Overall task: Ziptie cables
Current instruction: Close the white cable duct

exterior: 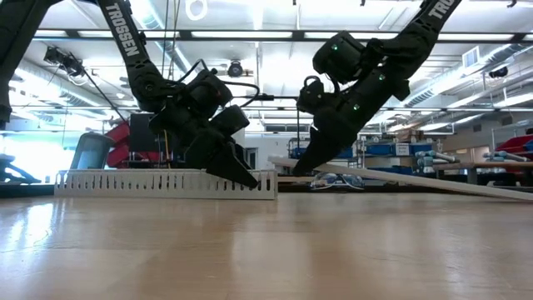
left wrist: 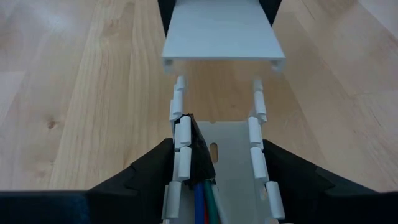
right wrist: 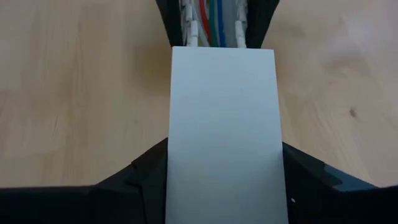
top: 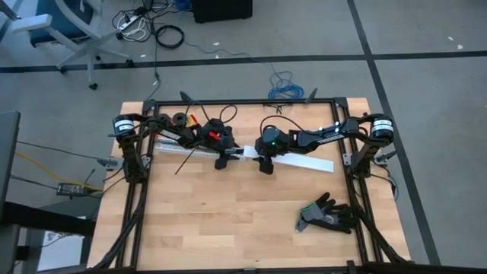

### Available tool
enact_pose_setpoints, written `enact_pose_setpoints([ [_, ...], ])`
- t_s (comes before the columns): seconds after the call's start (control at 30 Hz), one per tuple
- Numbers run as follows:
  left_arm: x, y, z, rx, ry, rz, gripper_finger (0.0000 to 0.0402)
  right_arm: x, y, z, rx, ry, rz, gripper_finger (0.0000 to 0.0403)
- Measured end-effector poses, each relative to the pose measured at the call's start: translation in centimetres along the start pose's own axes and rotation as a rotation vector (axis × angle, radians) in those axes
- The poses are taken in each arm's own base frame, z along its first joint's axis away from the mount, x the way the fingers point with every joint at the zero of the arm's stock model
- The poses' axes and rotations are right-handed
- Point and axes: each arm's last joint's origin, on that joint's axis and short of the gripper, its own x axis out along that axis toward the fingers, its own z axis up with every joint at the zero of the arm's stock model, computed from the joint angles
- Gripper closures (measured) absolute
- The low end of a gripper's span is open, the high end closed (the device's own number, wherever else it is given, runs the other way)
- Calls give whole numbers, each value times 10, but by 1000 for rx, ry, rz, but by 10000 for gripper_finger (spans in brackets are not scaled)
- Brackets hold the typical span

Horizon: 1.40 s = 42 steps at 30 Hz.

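A white slotted duct (top: 190,147) lies on the table, and the cables (left wrist: 202,199), blue, red and green with a black-wrapped end, run inside it. My left gripper (top: 221,161) is shut on the duct's right end. My right gripper (top: 265,164) is shut on a flat white duct cover (top: 304,161), just right of the duct; the cover's edge faces the duct's open end (right wrist: 211,22). A thin black ziptie (top: 184,161) tail sticks out from my left arm, above the table. My left gripper (left wrist: 217,149) pinches the duct near its open right end, one finger (left wrist: 152,171) outside each slotted wall (left wrist: 181,155), coming slanting down along the duct. The duct rests flat on the table (exterior: 166,183). My right gripper (right wrist: 222,149) pinches the cover across its width near its left end (right wrist: 224,93), fingers (right wrist: 146,171) on its two long edges, slanting down. That end is lifted (exterior: 283,161); the cover slopes down to its right end (exterior: 516,197).
A black glove (top: 327,215) lies near the table's right near corner. Small black spools (top: 179,119) sit at the far left by the frame rail (top: 251,101). A blue coil (top: 283,87) lies on the floor beyond. Bare wood (top: 228,221) spreads toward the near edge.
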Motion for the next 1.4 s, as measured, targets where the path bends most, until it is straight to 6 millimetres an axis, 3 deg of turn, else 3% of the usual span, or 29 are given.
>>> enact_pose_setpoints([
  [0.23,0,0,0,1,-3,1,172,0,0,-1,1,8,16,185],
  [1.4,0,1,2,-8,-22,9,172,0,0,6,-4,-69,13,144],
])
